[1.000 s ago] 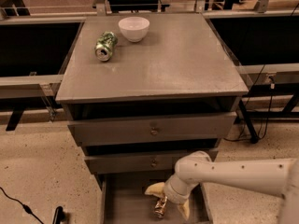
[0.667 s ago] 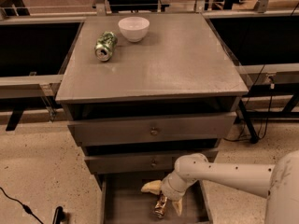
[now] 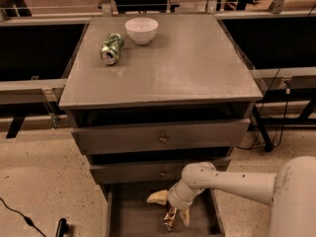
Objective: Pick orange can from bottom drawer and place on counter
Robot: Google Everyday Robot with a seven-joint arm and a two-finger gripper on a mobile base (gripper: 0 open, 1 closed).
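The orange can (image 3: 170,219) is a small shiny copper can lying on the floor of the pulled-out bottom drawer (image 3: 129,217), near its middle. My gripper (image 3: 171,209) reaches down into that drawer from the right on a white arm. Its cream fingers (image 3: 158,197) are spread apart, one to the can's upper left and one to its right, with the can low between them. The wrist hides the can's upper end. The counter (image 3: 182,65) is the broad grey top of the cabinet, above.
A green-and-white can (image 3: 111,48) lies on its side at the counter's back left, next to a white bowl (image 3: 141,29). Two upper drawers with brass knobs (image 3: 163,138) sit slightly open above the gripper. A black cable (image 3: 19,215) lies on the floor at left.
My arm has shifted a little to the left and lower into the bottom drawer. The orange can stays in about the same spot.
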